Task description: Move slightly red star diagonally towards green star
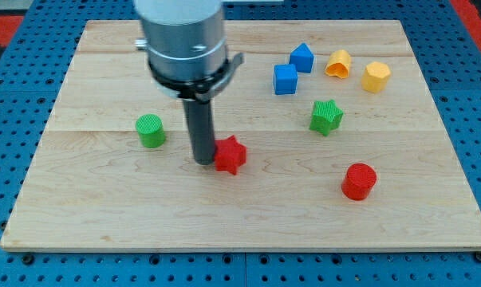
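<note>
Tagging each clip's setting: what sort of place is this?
Likely a robotics lab bench: a wooden board on a blue perforated surface, small printed blocks like the red star, and my tip beside it.

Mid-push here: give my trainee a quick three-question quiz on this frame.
1. True or false: my tip sits at the red star's left side in the view.
2. Which block is nearest the green star? A) green cylinder B) blue cube C) red cylinder
3. How many yellow blocks are on the board?

Key: 1 true; 2 B; 3 two.
</note>
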Tool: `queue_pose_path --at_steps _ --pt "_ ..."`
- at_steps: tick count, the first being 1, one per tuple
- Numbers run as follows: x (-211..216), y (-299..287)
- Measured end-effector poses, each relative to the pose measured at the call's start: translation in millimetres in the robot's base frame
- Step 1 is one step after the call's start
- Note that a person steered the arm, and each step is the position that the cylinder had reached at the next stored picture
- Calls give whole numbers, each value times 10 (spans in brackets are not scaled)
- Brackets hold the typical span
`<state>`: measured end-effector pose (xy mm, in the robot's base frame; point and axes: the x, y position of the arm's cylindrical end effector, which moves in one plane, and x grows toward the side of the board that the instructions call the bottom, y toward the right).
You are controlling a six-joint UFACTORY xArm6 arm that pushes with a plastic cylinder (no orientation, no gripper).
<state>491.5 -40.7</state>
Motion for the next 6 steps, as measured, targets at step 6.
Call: queue_pose_path --at_steps 6 --pt "450 2303"
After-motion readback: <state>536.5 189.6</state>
